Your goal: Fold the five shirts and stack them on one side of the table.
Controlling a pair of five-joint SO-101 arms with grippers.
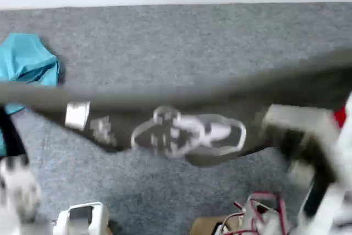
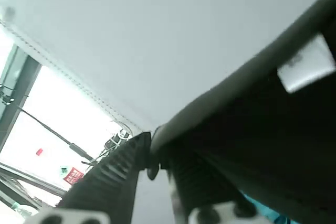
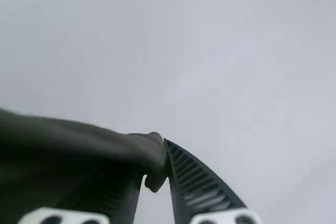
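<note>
dark shirt [image 1: 220, 102] stretched aloft, left gripper [image 2: 156, 153] and right gripper [image 3: 156, 167] both pinching its edge.

Left arm [image 1: 19, 188], right arm [image 1: 305, 147] raised, jaws clamped.

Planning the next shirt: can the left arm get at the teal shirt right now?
Probably not yet. The left gripper is clamped on the dark shirt, which is stretched between it and the right gripper. The teal shirt lies free on that arm's side.
</note>
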